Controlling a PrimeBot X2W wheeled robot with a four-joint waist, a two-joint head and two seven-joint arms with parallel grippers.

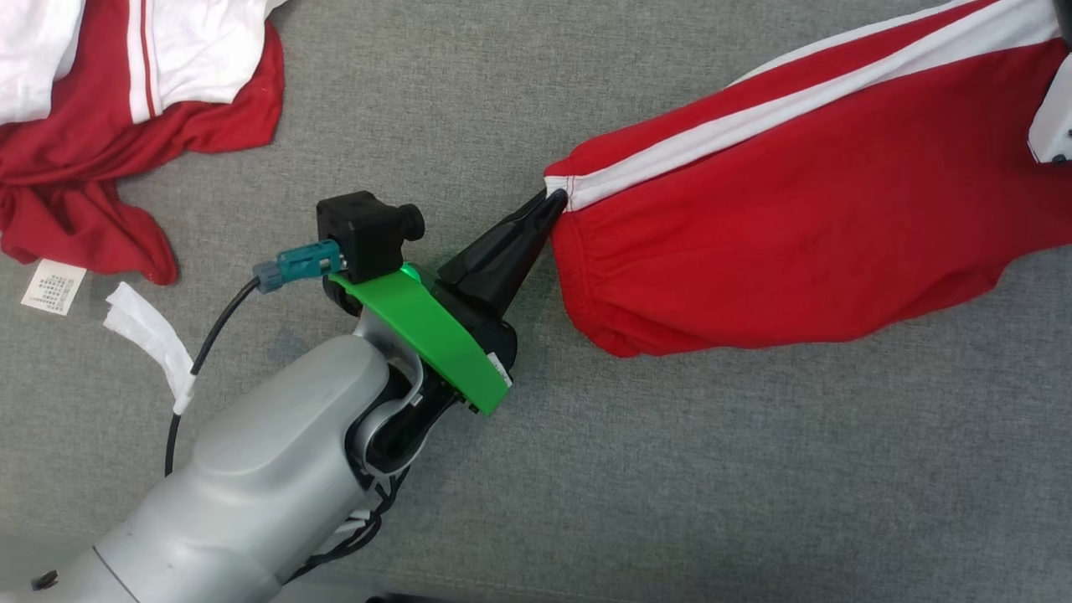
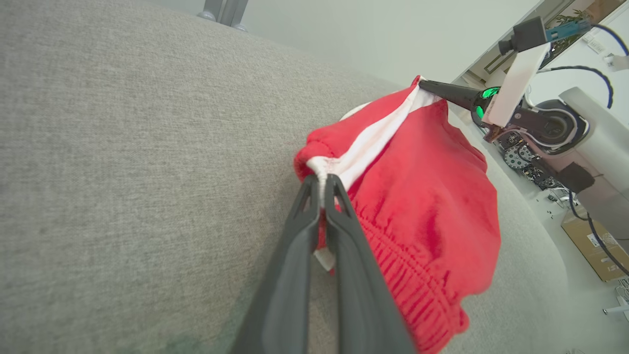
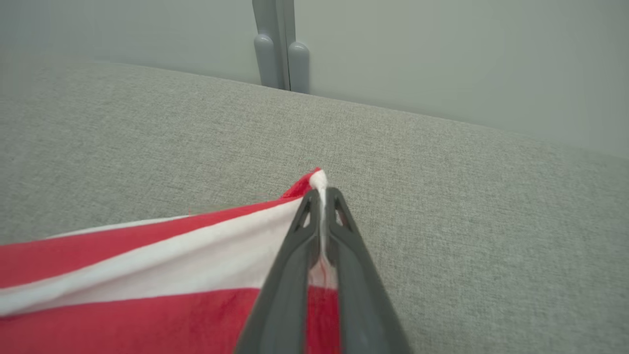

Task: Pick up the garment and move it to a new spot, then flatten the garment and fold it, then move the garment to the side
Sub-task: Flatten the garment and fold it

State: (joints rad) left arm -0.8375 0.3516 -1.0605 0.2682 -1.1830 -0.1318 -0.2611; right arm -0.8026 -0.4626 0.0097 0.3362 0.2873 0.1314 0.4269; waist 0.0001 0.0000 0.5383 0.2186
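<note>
The garment (image 1: 796, 234) is red with a white side stripe and an elastic band, stretched across the grey fabric surface (image 1: 670, 502) from the middle to the upper right. My left gripper (image 1: 553, 201) is shut on its left end, right at the white stripe. The left wrist view shows the same pinch (image 2: 322, 184) on the gathered band of the garment (image 2: 427, 196). At the far end my right gripper (image 2: 425, 84) holds the other corner. In the right wrist view it (image 3: 322, 194) is shut on the stripe's tip of the garment (image 3: 147, 305), which hangs slightly lifted between both grips.
A second red and white garment (image 1: 126, 109) lies crumpled at the upper left, with a white label (image 1: 54, 286) beside it. A pale wall with a grey hinge post (image 3: 280, 54) borders the surface's far side. A cardboard box (image 2: 594, 246) sits on the floor beyond.
</note>
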